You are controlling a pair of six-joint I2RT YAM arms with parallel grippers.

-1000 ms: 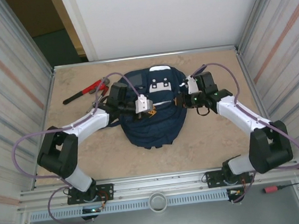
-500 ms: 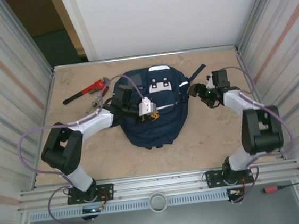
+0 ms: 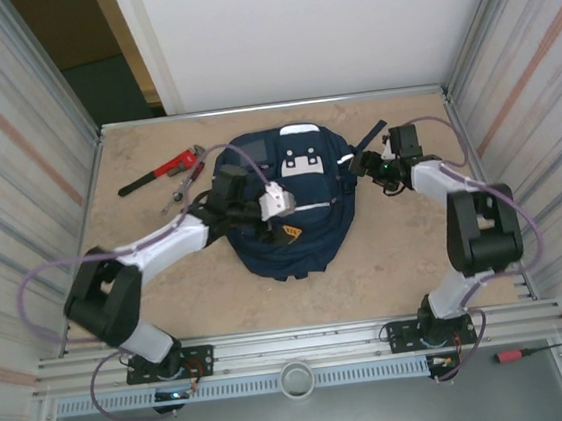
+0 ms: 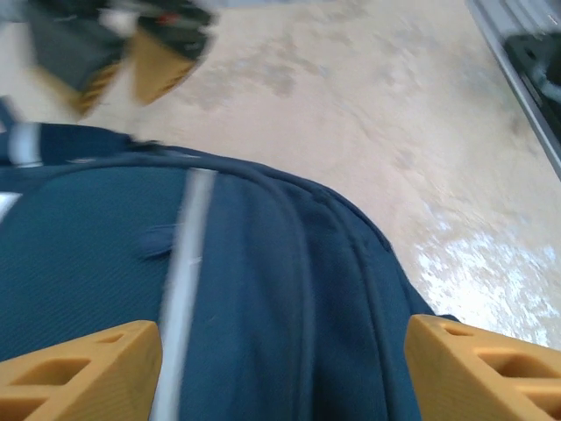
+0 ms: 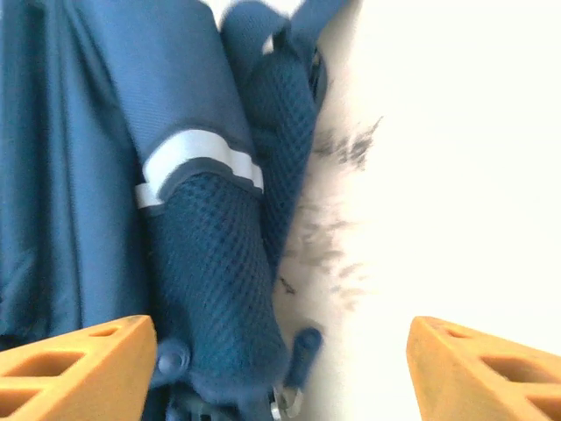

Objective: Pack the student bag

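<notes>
The student bag (image 3: 281,233) lies flat mid-table, navy with grey stripes and white patches on its front pocket. My left gripper (image 3: 289,230) hovers over the bag's middle. In the left wrist view it (image 4: 280,377) stands open, its orange fingers (image 4: 79,368) wide apart above navy fabric (image 4: 263,289) and a grey stripe (image 4: 186,263). My right gripper (image 3: 359,166) is at the bag's upper right corner. In the right wrist view it (image 5: 280,377) is open, with a mesh padded part of the bag (image 5: 219,281) and a small strap end (image 5: 302,346) between the fingers, nothing gripped.
A red pipe wrench (image 3: 161,170) and a smaller tool (image 3: 180,189) lie at the back left. A dark strap (image 3: 371,133) trails from the bag toward the back right. Striped and white panels stand at the table's sides and back. A red screwdriver (image 3: 522,354) lies beyond the front rail.
The right arm swung outward and back, taking its gripper from the bag's right flank to its upper right corner. The left gripper shifted slightly nearer over the bag's centre.
</notes>
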